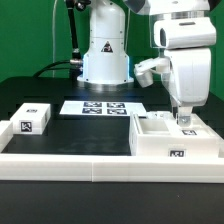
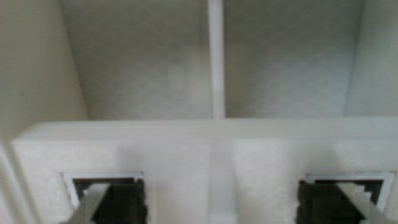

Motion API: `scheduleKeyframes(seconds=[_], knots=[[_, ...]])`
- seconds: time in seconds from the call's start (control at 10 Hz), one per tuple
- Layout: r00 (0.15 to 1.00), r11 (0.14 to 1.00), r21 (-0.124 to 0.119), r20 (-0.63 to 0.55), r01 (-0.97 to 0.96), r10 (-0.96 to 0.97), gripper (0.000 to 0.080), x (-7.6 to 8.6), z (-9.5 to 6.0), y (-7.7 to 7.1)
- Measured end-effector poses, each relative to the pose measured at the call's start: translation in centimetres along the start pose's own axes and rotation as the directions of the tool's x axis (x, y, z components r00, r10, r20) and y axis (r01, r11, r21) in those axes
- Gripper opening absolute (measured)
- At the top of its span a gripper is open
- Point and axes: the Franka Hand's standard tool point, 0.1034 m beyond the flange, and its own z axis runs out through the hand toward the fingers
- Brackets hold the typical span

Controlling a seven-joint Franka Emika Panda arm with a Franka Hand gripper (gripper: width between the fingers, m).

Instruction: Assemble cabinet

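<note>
Exterior view: the end effector is hanging straight down, and the white cabinet body is sitting directly beneath it on the dark tabletop. A smaller cabinet panel is lying well apart from the end effector, to the left of the marker board. Wrist view: the fingers are standing wide apart, apparently straddling a white wall and gripping nothing. Likely best: finishing opening the fingers around that wall, then lifting straight up clear of it, so the light body is not twisting.
</note>
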Motion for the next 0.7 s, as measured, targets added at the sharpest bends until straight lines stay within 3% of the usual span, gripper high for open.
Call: scheduleKeyframes(seconds=[0.1, 0.2, 0.3, 0.7], knots=[[1.0, 1.0, 0.0, 0.0, 0.0, 0.0, 0.0559, 0.0, 0.0, 0.0], [1.0, 1.0, 0.0, 0.0, 0.0, 0.0, 0.0728, 0.0, 0.0, 0.0], [1.0, 1.0, 0.0, 0.0, 0.0, 0.0, 0.0777, 0.0, 0.0, 0.0], [1.0, 1.0, -0.001, 0.001, 0.0, 0.0, 0.0798, -0.02, -0.08, -0.01]])
